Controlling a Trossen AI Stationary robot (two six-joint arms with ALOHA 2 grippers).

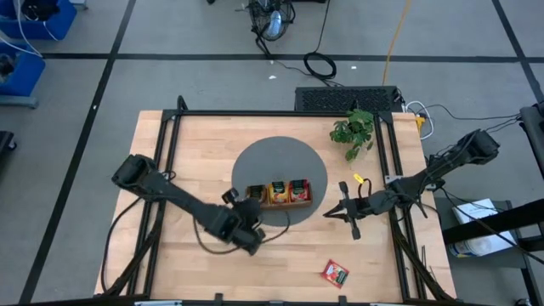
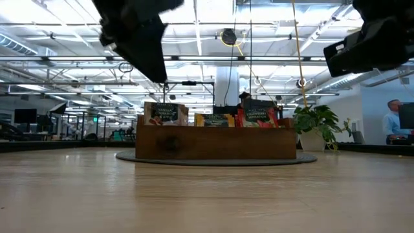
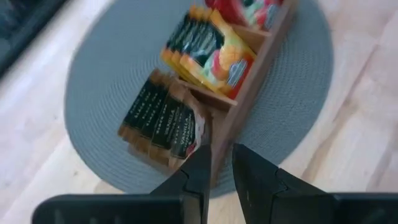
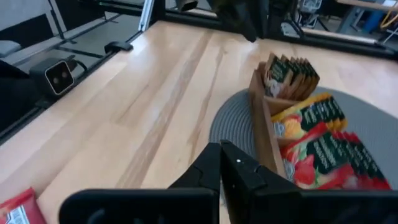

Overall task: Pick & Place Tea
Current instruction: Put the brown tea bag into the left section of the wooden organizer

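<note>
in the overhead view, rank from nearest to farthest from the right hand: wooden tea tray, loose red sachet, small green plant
1. Brown wooden three-compartment tray, toward the table's middle from the right hand.
2. Loose red tea sachet, near the table's front edge.
3. Small green potted plant, at the back edge.

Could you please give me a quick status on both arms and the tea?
Left gripper jaws slightly open, empty, near tray. Right gripper jaws shut, empty, beside mat. Tea sachets in tray; one red sachet loose on table. Nothing obstructing.

Open-plan lab or office hall; exposed ceiling trusses point(image 2: 213, 61); monitors point(image 2: 24, 116); floor cables point(image 1: 320, 64)
</note>
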